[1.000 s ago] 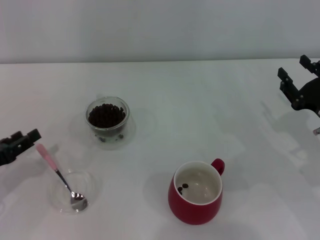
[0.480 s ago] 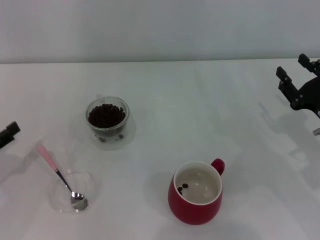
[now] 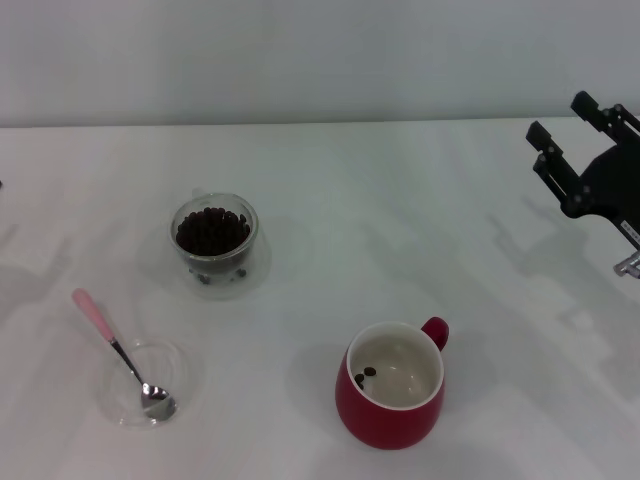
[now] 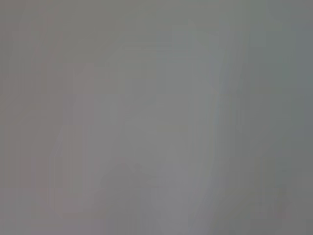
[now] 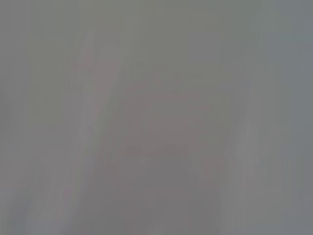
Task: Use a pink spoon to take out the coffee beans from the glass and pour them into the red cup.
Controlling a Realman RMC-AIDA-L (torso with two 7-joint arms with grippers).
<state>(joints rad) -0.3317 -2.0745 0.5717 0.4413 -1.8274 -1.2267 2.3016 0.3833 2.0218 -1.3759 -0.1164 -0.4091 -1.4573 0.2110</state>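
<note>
My right hand (image 3: 572,128) hangs over the far right of the white surface (image 3: 400,220), its black fingers spread apart, holding nothing. My left hand is out of sight. One glossy red cup (image 3: 391,400) sits near the front, round-bellied, two coffee beans (image 3: 365,374) on its white inside. One clear round glass (image 3: 215,243) holds a dark heap. One pink spoon (image 3: 120,353) rests its metal bowl in a shallow clear dish (image 3: 180,372).

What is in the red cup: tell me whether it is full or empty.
Nearly empty. The upright red cup shows a mostly bare white inside with only a couple of coffee beans at the bottom.
</note>
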